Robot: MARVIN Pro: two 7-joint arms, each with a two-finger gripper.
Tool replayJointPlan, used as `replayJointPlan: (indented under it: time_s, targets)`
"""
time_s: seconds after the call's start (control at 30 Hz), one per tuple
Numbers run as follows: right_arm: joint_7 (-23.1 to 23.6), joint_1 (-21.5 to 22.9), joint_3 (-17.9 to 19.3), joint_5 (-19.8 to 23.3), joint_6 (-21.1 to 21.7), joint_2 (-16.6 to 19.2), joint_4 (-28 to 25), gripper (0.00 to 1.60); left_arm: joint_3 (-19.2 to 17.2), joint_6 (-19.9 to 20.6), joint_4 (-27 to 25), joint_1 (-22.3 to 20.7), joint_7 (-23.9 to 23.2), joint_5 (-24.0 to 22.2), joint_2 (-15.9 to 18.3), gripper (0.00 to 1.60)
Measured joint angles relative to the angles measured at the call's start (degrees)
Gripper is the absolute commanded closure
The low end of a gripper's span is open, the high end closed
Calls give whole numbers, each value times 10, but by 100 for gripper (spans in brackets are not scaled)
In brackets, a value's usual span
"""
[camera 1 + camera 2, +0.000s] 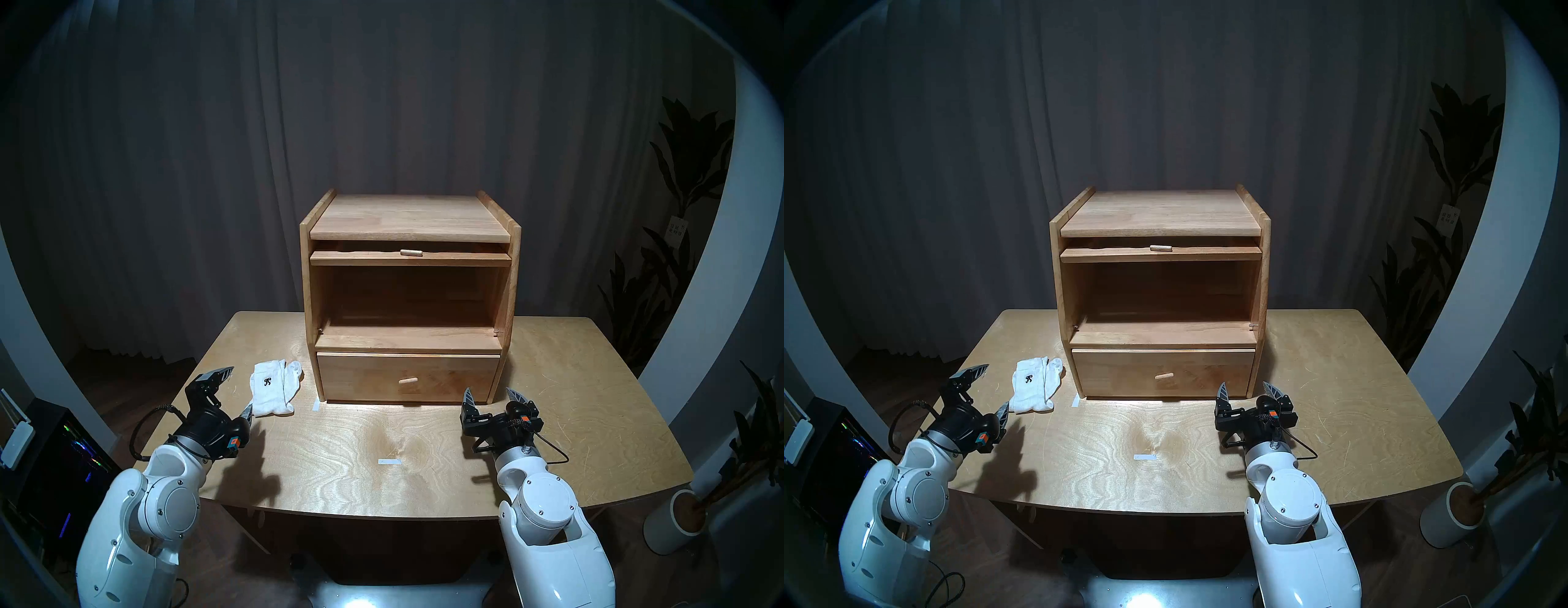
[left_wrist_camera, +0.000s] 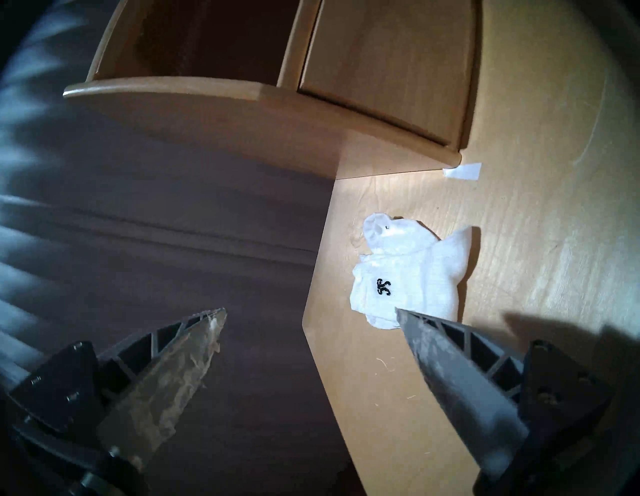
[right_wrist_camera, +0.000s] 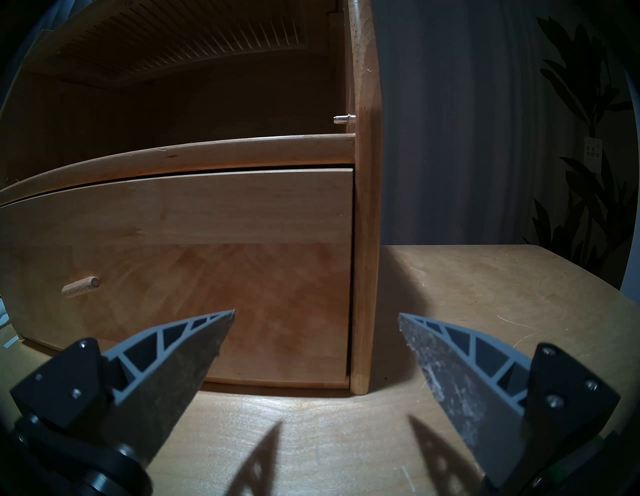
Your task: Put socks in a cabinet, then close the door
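The socks are left on the desk left of the open cabinet, reachable by the empty, spread left end effector; the right end effector is likewise spread.

Cabinet far-centre on table, door slid up. Socks left of drawer. Left gripper spread beside them.

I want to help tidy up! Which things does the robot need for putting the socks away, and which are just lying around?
Needed for the job:
socks, on the table
cabinet, top part open
door, slid up under the cabinet top
left hand, open by the socks

Just lying around:
tape strips
potted plant
right hand, open and waiting
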Motion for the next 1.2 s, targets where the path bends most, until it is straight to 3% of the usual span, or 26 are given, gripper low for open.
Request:
replayJointPlan:
  time_s: [0.2,0.37,0.47,0.67,0.9,1.07,1.2]
  targets:
    - [0,1,0,0,0,0,1,0,14,-9,-10,-15,-60,7,29,0]
    - [0,1,0,0,0,0,2,0,40,-14,-20,-30,-117,-25,35,0]
    - [0,2,0,0,0,0,3,0,54,-8,-25,-49,-163,-68,30,0]
    - [0,3,0,0,0,0,3,0,61,32,-18,-80,-218,-121,13,0]
    - [0,3,0,0,0,0,3,0,66,115,25,-124,-283,-157,-13,0]
    - [0,3,0,0,0,0,1,0,72,160,55,-146,-313,-151,-19,0]
    - [0,2,0,0,0,0,-1,0,87,204,79,-168,-330,-116,-18,0]
